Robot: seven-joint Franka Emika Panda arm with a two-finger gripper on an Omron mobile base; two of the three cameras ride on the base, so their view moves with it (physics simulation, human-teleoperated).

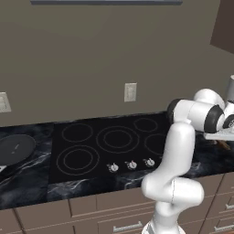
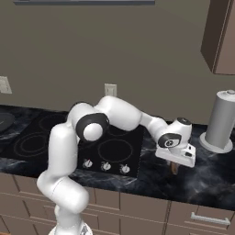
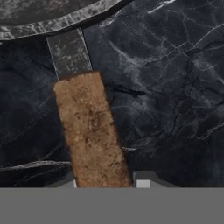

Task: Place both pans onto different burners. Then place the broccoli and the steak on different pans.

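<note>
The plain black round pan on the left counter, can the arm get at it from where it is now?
Probably not yet. The gripper is shut on the brown wooden handle of the speckled pan, right of the glossy black cooktop. The plain black pan lies far across it, nothing on top.

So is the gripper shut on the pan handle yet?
Shut on it: in the hand view the gripper has its fingertips against both sides of the wooden handle of the speckled pan.

Rendered home kitchen, glass cooktop [image 1: 109,144] with knobs [image 1: 131,165], marble counter [image 2: 183,183], wooden drawers [image 1: 114,219]
</note>
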